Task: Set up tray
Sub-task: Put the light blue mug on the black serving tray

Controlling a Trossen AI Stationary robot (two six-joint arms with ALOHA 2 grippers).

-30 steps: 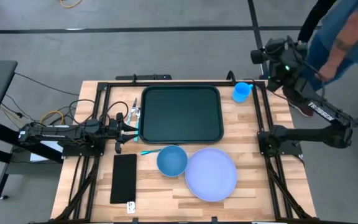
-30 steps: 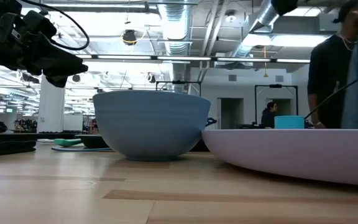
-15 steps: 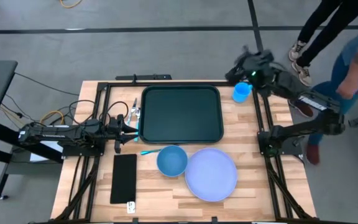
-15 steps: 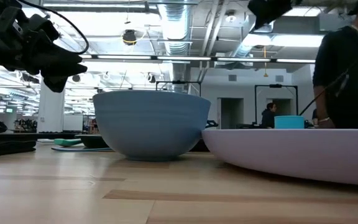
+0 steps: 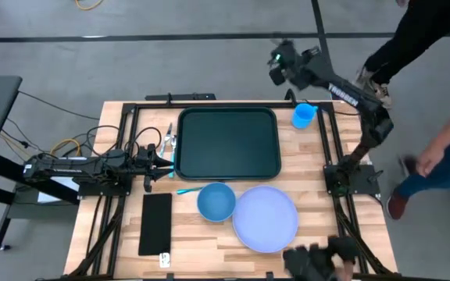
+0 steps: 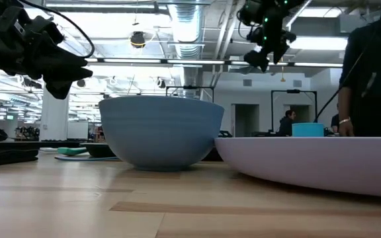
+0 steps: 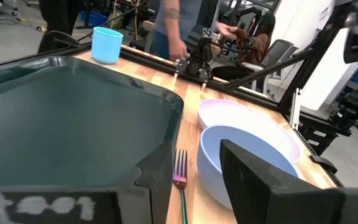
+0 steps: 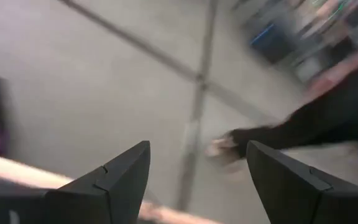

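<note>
Dark green, the tray (image 5: pixel 227 144) lay bare mid-surface. We saw our right gripper (image 5: pixel 280 64) swing from beyond the right edge to the far edge, jaws spread; left gripper (image 5: pixel 159 161) waited, jaws spread, beside the tray; loading hadn't begun.

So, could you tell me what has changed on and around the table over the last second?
The right gripper swung from beyond the table's right far corner leftward, now raised past the far edge near the blue cup, open and empty. The person by the right side moved nearer. The left gripper, tray, bowl, plate and fork stayed put.
</note>
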